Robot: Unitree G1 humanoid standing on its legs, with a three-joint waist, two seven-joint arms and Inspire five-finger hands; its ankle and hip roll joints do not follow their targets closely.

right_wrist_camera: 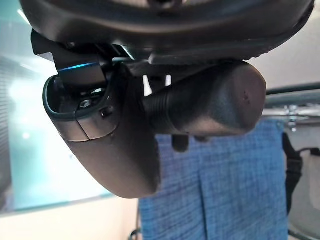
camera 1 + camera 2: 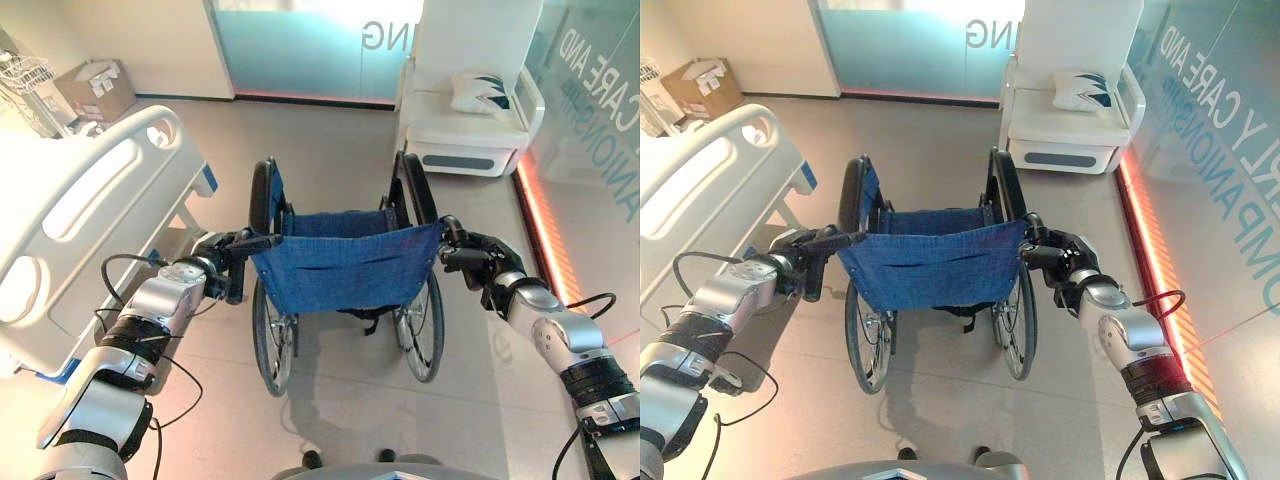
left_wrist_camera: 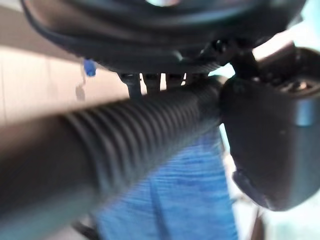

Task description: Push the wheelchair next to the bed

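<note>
A wheelchair with a blue fabric back and black wheels stands on the floor in front of me, facing away. My left hand is open at its left push handle, a ribbed black grip. My right hand is curled round the right push handle. The white hospital bed stands to the left of the wheelchair, its footboard close beside my left arm.
A white armchair with a patterned cushion stands ahead on the right, against a glass wall. A cardboard box sits by the far wall on the left. Open tiled floor lies between the wheelchair and the frosted glass door.
</note>
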